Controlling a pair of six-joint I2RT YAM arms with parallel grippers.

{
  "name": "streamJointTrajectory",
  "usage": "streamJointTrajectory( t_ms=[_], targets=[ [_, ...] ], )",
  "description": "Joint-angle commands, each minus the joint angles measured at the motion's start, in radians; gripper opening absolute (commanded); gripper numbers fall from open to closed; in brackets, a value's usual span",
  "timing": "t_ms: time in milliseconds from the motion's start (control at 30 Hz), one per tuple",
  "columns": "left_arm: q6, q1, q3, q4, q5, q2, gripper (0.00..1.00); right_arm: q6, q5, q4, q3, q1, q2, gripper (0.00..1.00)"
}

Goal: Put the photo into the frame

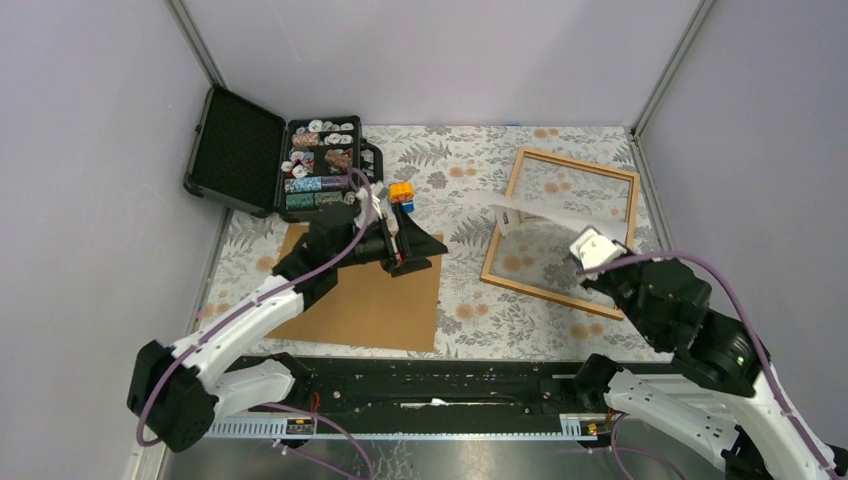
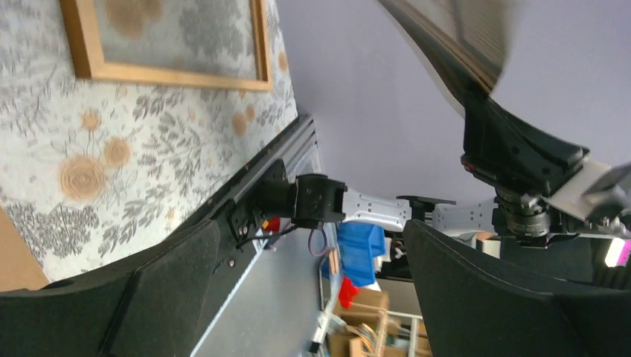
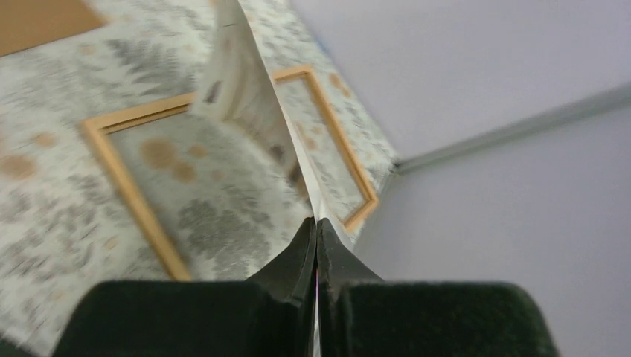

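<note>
While the R gripper (image 1: 588, 246) pinches the photo (image 1: 535, 217) by one edge, its fingertips (image 3: 294, 260) pressed together on the paper w/ no gap showing, the sheet hangs in the air over the frame (image 1: 540, 293) and does not lie in it. From the top cam the photo is seen almost edge-on: a pale strip running from the gripper toward the frame's left rail, steeply tilted, above the opening. The R wrist cam shows the print rising from the pinch and curling away. Its striped face is partly visible but too blurred for detail.

The frame lies flat on the right half of the table (image 1: 460, 170), slightly skewed, w/ floral cloth showing through its opening. It sits apart from the board (image 1: 370, 305), which lies flat on the left half.

The L gripper (image 1: 418, 252) is spread wide and holds nothing. It is over the board's far right corner; it is well above the board. Its wrist cam shows both black fingers (image 2: 149, 290) well apart, pointing across at the right arm, w/ the frame at upper left.

An open black case (image 1: 265, 155) stands at the far left, its trays full of small round pieces. Small coloured blocks (image 1: 402, 192) sit just beside it, near the L gripper.
</note>
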State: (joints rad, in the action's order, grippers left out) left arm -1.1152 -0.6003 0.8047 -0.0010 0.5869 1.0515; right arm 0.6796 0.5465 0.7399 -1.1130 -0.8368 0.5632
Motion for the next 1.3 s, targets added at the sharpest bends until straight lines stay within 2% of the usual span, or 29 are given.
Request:
streamJointTrajectory(
  t_ms=[0, 200, 367, 533, 667, 833, 967, 1100, 1267],
  targets=[
    [-0.177, -0.001, -0.125, 0.309, 0.135, 0.050, 0.99, -0.026, -0.354, 0.213, 0.008, 0.002, -0.064, 0.00],
    [-0.217, -0.017, -0.208, 0.347, 0.096, 0.062, 0.99, -0.009, -0.412, 0.256, 0.060, 0.003, -0.154, 0.00],
    [-0.325, -0.018, -0.308, 0.373, 0.045, 0.053, 0.99, -0.002, -0.452, 0.391, 0.044, 0.002, -0.108, 0.00],
    [-0.523, -0.022, -0.447, 0.662, 0.059, 0.130, 0.99, 0.035, -0.403, 0.520, 0.024, 0.002, -0.086, 0.00],
    [-0.566, -0.064, -0.442, 0.797, 0.068, 0.221, 0.99, 0.062, -0.367, 0.578, 0.032, 0.002, -0.103, 0.00],
    [-0.585, -0.149, -0.377, 0.897, 0.056, 0.327, 0.99, 0.078, -0.453, 0.563, 0.054, 0.003, -0.141, 0.00],
    [-0.625, -0.186, -0.397, 0.998, 0.020, 0.372, 0.99, 0.078, -0.464, 0.555, 0.090, 0.002, -0.147, 0.00],
    [-0.637, -0.194, -0.434, 1.022, -0.014, 0.373, 0.98, 0.083, -0.446, 0.556, 0.116, 0.002, -0.134, 0.00],
    [-0.667, -0.201, -0.433, 1.021, 0.015, 0.395, 0.92, 0.092, -0.426, 0.556, 0.122, 0.002, -0.134, 0.00]
  ],
)
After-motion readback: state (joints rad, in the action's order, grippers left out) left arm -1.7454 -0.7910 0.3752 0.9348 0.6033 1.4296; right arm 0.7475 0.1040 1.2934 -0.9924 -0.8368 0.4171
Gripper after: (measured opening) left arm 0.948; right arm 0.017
